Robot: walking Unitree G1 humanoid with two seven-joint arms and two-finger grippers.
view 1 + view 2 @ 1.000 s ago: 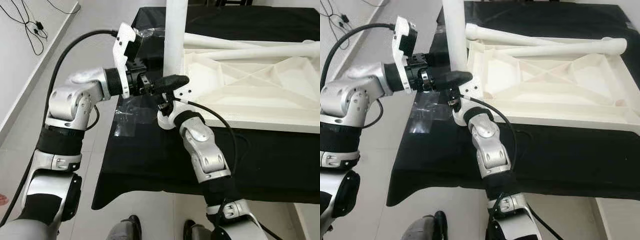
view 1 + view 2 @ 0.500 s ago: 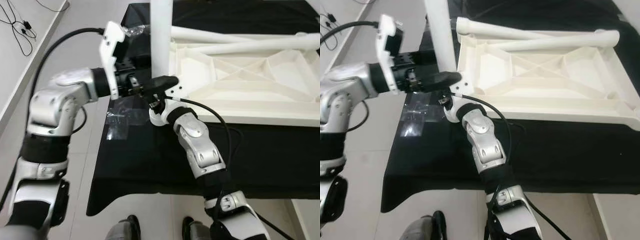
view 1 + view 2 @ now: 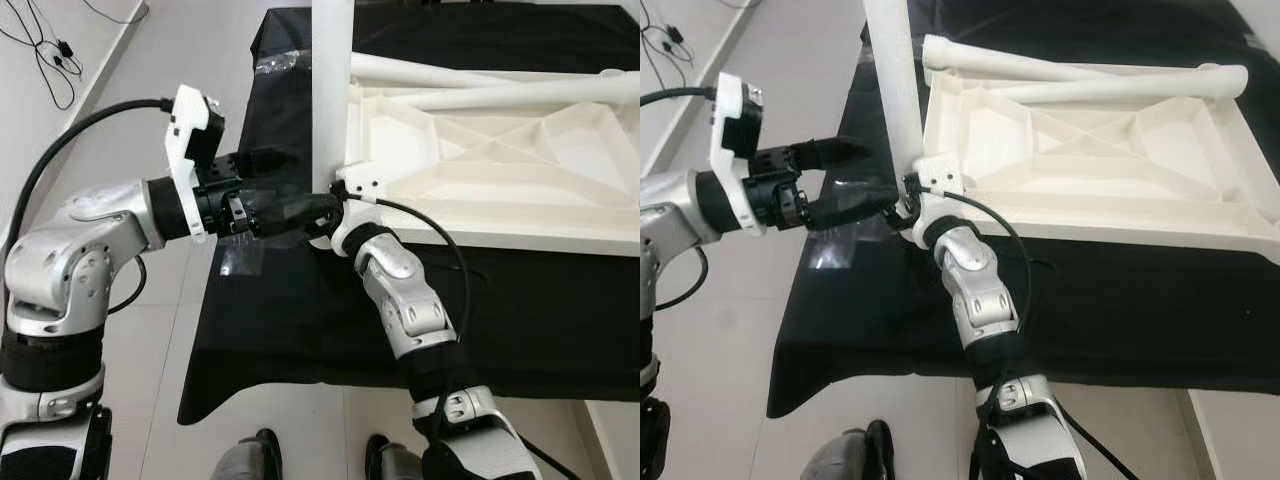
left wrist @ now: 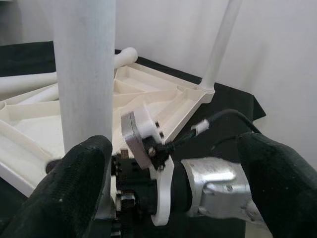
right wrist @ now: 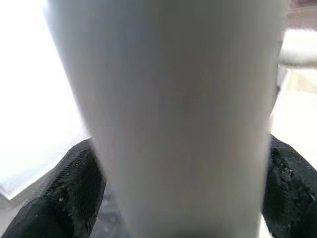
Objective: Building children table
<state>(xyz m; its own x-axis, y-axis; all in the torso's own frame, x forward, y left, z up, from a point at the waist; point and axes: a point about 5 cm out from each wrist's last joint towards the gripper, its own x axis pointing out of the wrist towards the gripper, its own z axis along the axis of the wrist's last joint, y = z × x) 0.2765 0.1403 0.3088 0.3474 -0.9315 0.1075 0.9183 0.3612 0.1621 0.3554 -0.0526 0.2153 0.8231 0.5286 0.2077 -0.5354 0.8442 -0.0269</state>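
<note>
So the left arm was bent at the elbow and reaching sideways across the worktop corner, its left pincer (image 3: 285, 190) spread wide, one black finger up near the worktop edge and the other pointing at the base of the upright white round plastic table leg (image 3: 892, 90). The fingers weren't on the leg, just beside it.

The right arm came straight up from below with the wrist tucked against the same corner. In the right wrist view the right pincer (image 5: 181, 193) had a finger on either side of that leg, pressed right up against it, so it was clamped on the leg and holding it upright.

The leg stood in the near-left corner socket of the white ribbed plastic tabletop (image 3: 500, 170), which lay upside down on the worktop covered in black cloth (image 3: 540, 310). Two more loose white legs (image 3: 1040, 70) lay across the far edge of the tabletop, and the left wrist view showed another leg (image 4: 218, 44) already standing at a far corner.

Pale tiled floor (image 3: 150, 60) all round, with some black cables (image 3: 45, 60) lying by the wall, and a crumpled bit of clear plastic wrap (image 3: 835, 250) on the cloth.
</note>
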